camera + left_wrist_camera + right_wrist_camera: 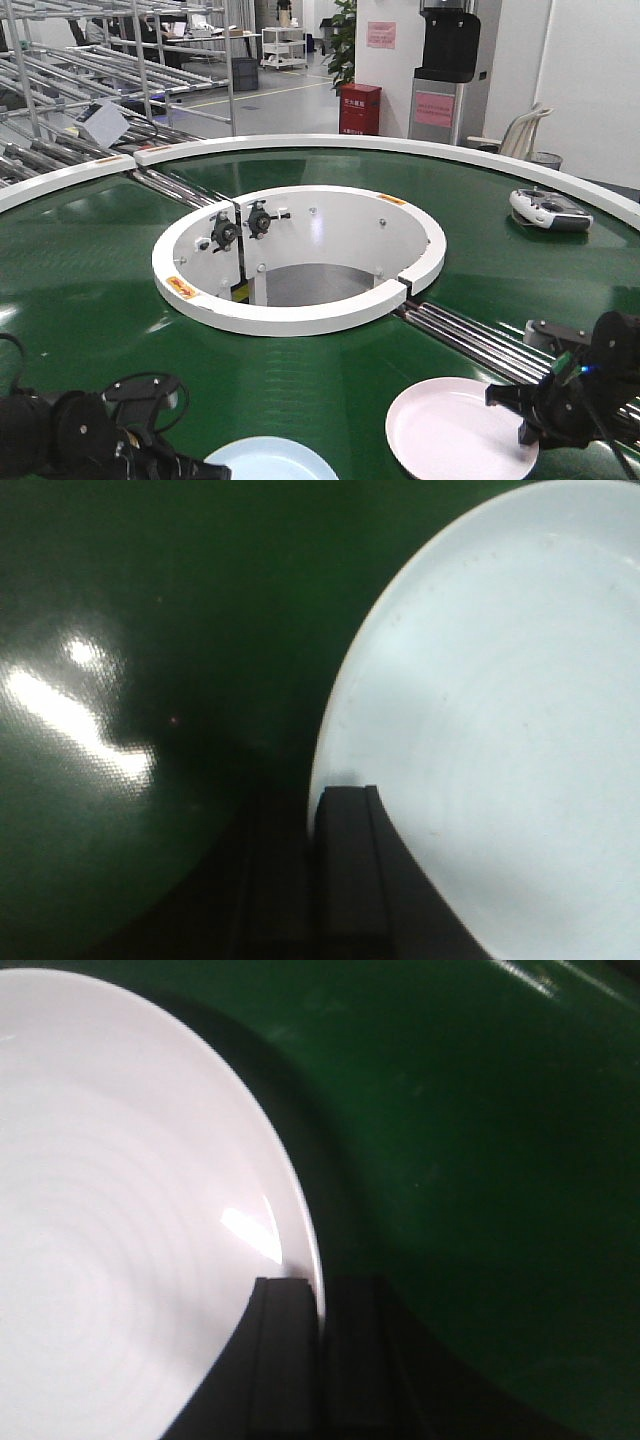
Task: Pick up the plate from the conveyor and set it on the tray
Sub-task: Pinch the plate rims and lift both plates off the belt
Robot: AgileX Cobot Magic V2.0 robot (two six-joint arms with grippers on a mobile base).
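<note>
Well, in the front view the only writing sits far off: white characters on a red cabinet (360, 108), a pink notice (381, 35) on the wall, and small orange stickers (182, 287) on the white ring (300, 320) around the middle opening. All of it is too small for me to read. The green conveyor (90, 260) carries a white plate (450, 430) at my right gripper (522, 412) and a pale blue plate (270, 462) at my left gripper (190, 465), cut by the bottom edge. Bare belt lies between the two plates. Steel rollers (470, 335) run just behind the white plate, and a remote control (550, 210) lies well apart at far right.

From the left wrist, my jaws stand narrow, pinched on the blue plate's left rim. One finger (350, 880) lies over the plate; the other is dim in shadow outside it. Glossy open belt fills the left side.

From the right wrist, my jaws are narrow too, clamped on the white plate's right rim. One finger (285, 1360) is over the plate, the other (355, 1360) outside its edge. Green belt lies open to the right.
</note>
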